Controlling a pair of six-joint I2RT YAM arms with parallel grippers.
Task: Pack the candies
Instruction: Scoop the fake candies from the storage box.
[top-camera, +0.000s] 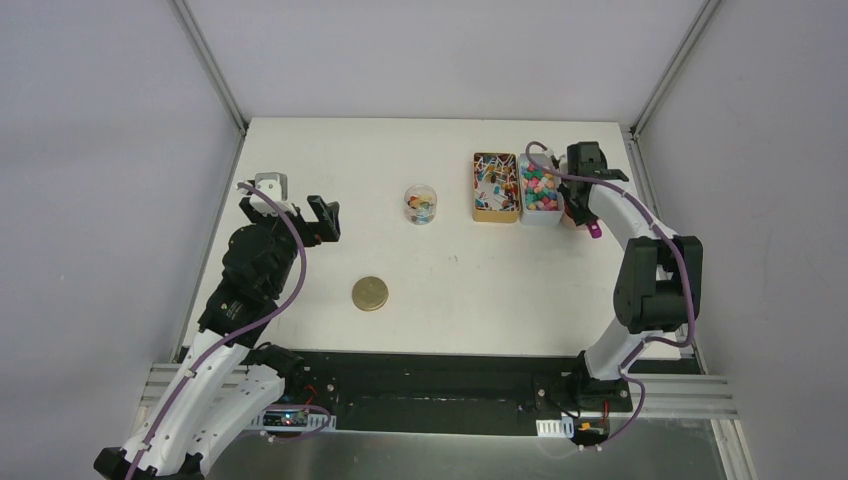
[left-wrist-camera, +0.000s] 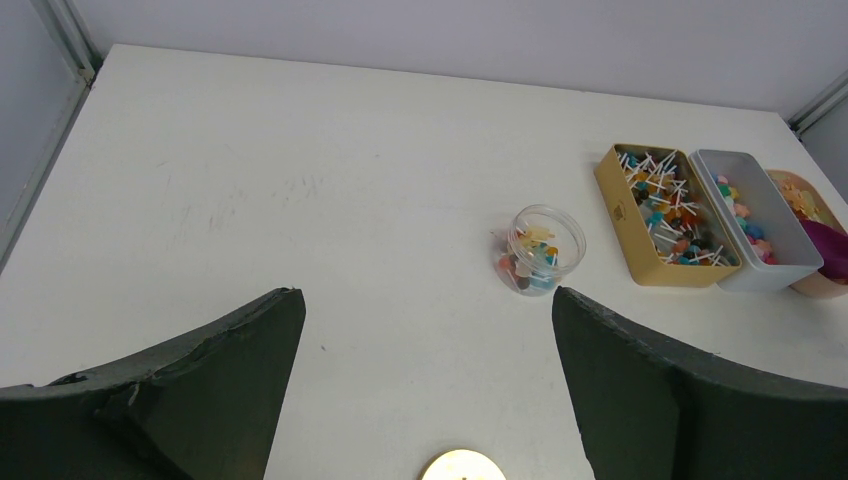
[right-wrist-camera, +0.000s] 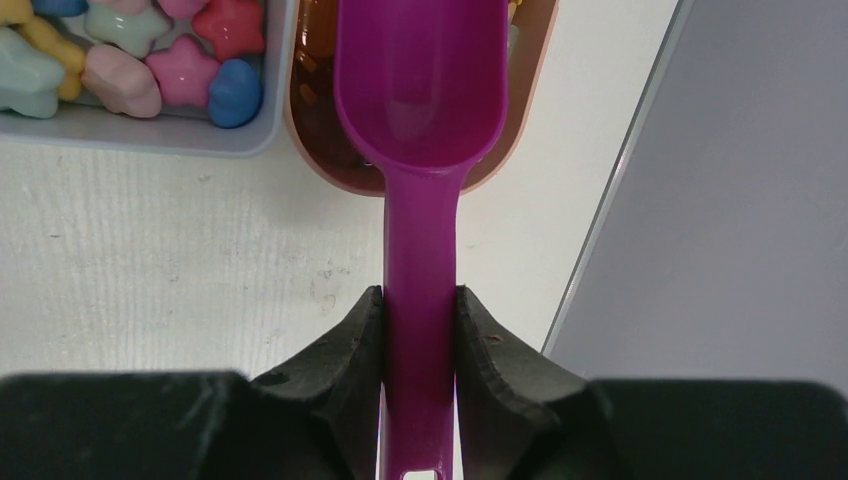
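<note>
The candies sit in three boxes at the back right: wrapped stick ones in a gold tin (top-camera: 495, 187) (left-wrist-camera: 665, 215), pastel ones (right-wrist-camera: 150, 70) in a white tray (top-camera: 540, 190) (left-wrist-camera: 790, 270), and amber ones (right-wrist-camera: 312, 85) in a pink tub (right-wrist-camera: 520, 120). A clear jar (top-camera: 421, 204) (left-wrist-camera: 540, 250) holds a few candies. My right gripper (right-wrist-camera: 420, 300) (top-camera: 588, 214) is shut on the handle of the magenta scoop (right-wrist-camera: 420, 90) (top-camera: 595, 231), whose empty bowl hangs over the pink tub. My left gripper (top-camera: 292, 208) (left-wrist-camera: 428, 300) is open and empty, left of the jar.
The round gold lid (top-camera: 370, 293) (left-wrist-camera: 462, 466) lies on the table in front of the jar. The table's right edge and the wall frame (right-wrist-camera: 610, 200) run close beside the scoop. The pink tub is mostly hidden under the right arm in the top view.
</note>
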